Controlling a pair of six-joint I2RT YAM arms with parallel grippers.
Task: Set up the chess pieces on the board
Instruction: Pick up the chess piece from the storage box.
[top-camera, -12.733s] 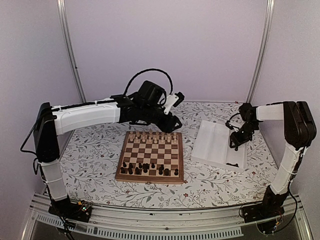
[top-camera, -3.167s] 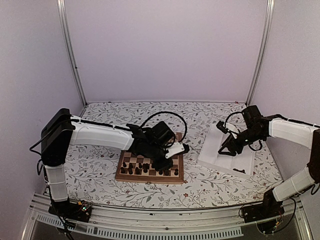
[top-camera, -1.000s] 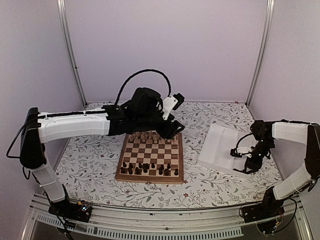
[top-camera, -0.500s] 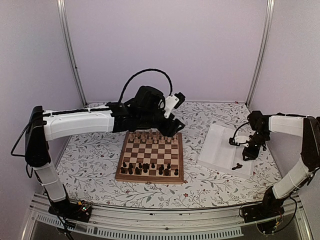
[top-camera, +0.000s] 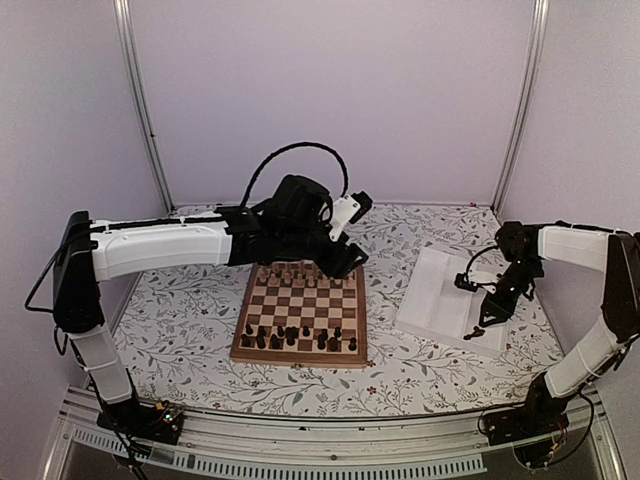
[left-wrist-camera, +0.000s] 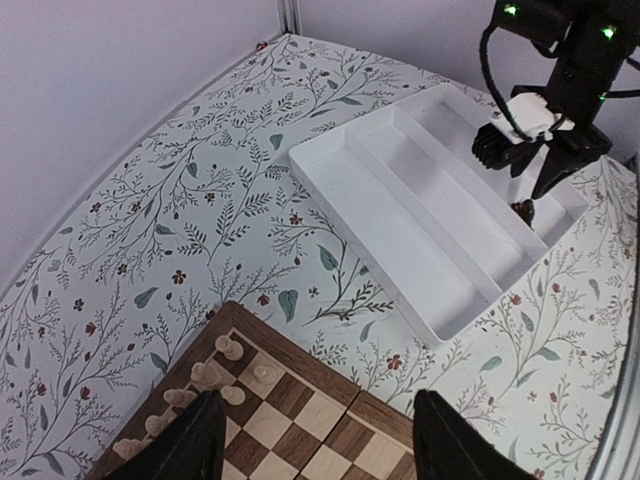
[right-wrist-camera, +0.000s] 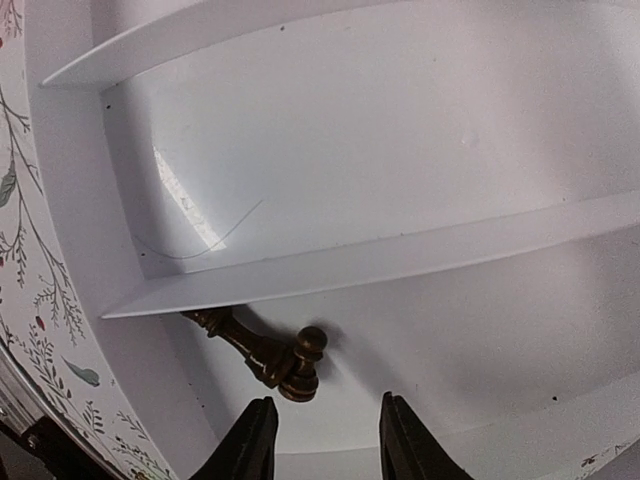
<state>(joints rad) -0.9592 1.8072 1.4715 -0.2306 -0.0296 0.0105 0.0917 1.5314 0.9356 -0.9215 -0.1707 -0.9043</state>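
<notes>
"Where are the chess pieces (top-camera: 295, 338) just now?"

"Most of the dark ones stand on the board (top-camera: 305, 305), in the rows nearest the arm bases. The pale chessmen (top-camera: 300, 272) line its far edge. Two dark pieces are close together in the white tray (top-camera: 435, 290). That tray sits on the desk (top-camera: 200, 300) to the right of the board, and the pieces are in the lane farthest from the board, at the near end, one tucked against a divider."

"And the right tool (right-wrist-camera: 325, 440)?"

"Low over that end of the tray, fingers parted with nothing between them. The tips are just short of the two pieces and not touching them. Which chessmen they are I can't make out, only a round knob on one of them."

"The left tool (left-wrist-camera: 320, 445)?"

"Hanging above the board's far edge, over the pale row, jaws wide apart and empty."
</notes>
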